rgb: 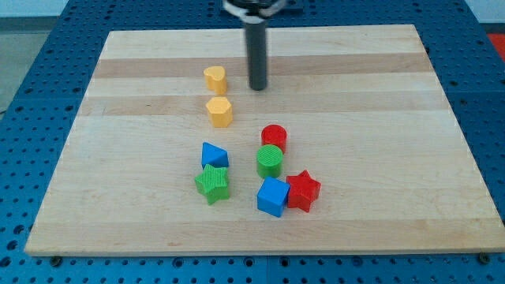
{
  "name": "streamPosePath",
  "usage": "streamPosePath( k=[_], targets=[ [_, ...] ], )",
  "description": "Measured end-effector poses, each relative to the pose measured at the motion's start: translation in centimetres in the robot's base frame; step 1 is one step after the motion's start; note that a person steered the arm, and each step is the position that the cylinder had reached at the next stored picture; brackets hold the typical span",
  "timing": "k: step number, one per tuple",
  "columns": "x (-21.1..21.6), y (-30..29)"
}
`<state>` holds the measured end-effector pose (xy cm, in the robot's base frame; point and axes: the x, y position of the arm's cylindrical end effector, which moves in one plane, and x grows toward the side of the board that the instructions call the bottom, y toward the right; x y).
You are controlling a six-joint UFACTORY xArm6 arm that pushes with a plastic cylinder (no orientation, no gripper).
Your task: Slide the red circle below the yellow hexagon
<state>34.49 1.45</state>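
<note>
The red circle (274,136) sits right of the board's middle, touching the green circle (270,161) just below it. The yellow hexagon (219,111) lies up and to the left of the red circle. A second yellow block (215,79), heart-like in shape, sits just above the hexagon. My tip (258,87) is at the view's top centre, to the right of the upper yellow block and well above the red circle, touching no block.
A blue triangle (214,154) sits above a green star (213,184) below the hexagon. A blue cube (274,196) and a red star (303,191) lie below the green circle. The wooden board (379,118) rests on a blue pegboard table.
</note>
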Motion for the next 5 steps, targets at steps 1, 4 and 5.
streamPosePath(
  k=[1,4,5],
  targets=[
    [3.4,7.0],
    [4.8,10.5],
    [6.9,10.4]
  ],
)
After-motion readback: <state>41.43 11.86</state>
